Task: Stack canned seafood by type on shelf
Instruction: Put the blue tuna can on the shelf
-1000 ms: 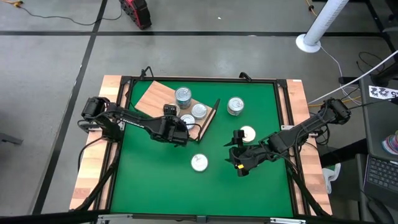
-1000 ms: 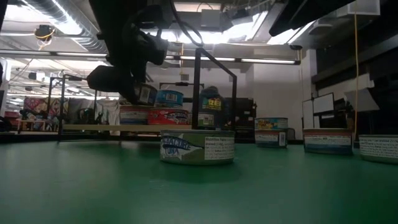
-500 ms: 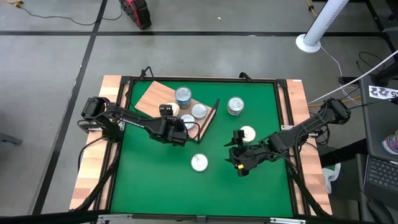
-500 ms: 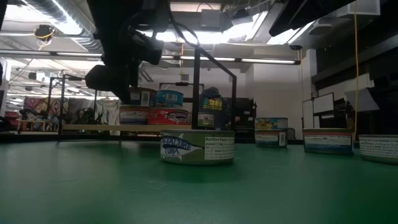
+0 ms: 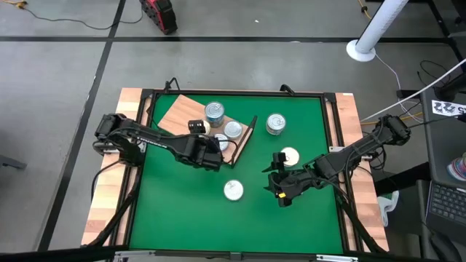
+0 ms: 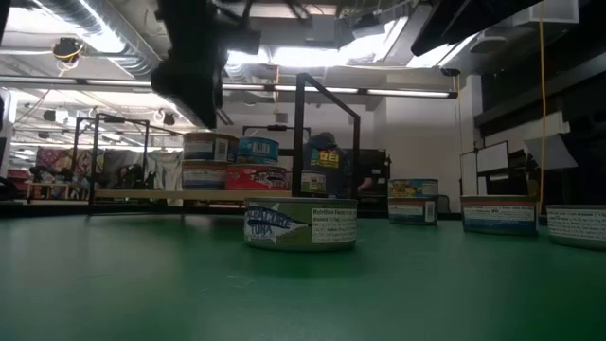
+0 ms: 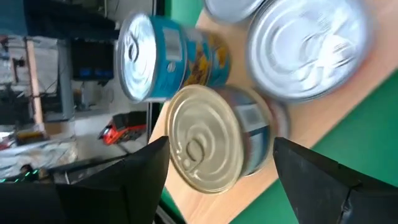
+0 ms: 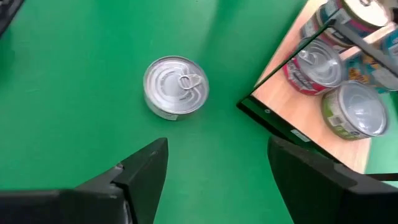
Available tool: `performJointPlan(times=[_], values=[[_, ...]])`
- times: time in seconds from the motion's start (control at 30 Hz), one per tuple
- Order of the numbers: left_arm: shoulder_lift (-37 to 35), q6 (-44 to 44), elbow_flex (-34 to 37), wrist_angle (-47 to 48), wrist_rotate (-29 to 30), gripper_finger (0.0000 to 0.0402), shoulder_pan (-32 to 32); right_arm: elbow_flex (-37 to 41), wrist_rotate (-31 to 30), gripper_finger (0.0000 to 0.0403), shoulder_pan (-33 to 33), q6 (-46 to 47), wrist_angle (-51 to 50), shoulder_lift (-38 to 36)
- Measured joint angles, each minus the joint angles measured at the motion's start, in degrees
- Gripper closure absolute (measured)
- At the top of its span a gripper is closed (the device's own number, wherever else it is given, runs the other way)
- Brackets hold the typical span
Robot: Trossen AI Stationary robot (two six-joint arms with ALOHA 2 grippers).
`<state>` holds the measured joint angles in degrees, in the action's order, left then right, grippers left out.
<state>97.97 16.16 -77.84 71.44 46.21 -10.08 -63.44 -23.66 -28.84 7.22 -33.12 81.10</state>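
Note:
The wooden shelf [image 5: 177, 111] lies at the mat's far left, its black wire frame [image 5: 248, 134] at the right end. Several tins stand on it. A cream-topped tin [image 7: 202, 140] sits on top of another tin [image 6: 206, 175], beside a blue-labelled stack [image 5: 214, 113] and silver-topped tins [image 5: 233, 129]. My left gripper [image 5: 199, 138] is open and hangs above the cream-topped tin [image 6: 210, 147], fingers on either side of it and clear of it. My right gripper [image 5: 280, 187] is open above the mat, near a loose silver tin [image 8: 176, 87].
Four tins rest on the green mat: one near the front [image 5: 233, 190], one with a cream top [image 5: 290, 156] by the right arm, another near it, and one farther back [image 5: 275, 124] with another tin stacked on it. The shelf's upright wire frame [image 6: 327, 114] stands between the shelf tins and the open mat.
My left gripper has risen straight up from the cream-topped tin. The tin stays standing on the tin beneath it on the shelf.

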Motion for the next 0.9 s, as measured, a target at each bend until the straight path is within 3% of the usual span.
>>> performJointPlan(times=[0.13,0.4,0.67,0.9], values=[[0.0,0.02,-2.5,-0.19,-2.62,0.0119,-2.29,0.0,2.25,0.0128,0.0,-0.04,-0.39,0.0],[0.0,0.64,-3.66,-5.26,-6.65,0.0119,-7.78,0.0,1.05,0.0128,-0.05,1.89,-8.25,-2.18],[0.0,3.39,-3.67,-16.54,-6.74,0.0119,-12.2,0.02,0.32,0.0128,-0.04,3.56,-16.19,-4.11],[0.0,3.41,-3.68,-25.91,-6.73,0.0119,-14.99,4.13,3.66,0.0128,0.0,4.73,-16.81,-2.97]])
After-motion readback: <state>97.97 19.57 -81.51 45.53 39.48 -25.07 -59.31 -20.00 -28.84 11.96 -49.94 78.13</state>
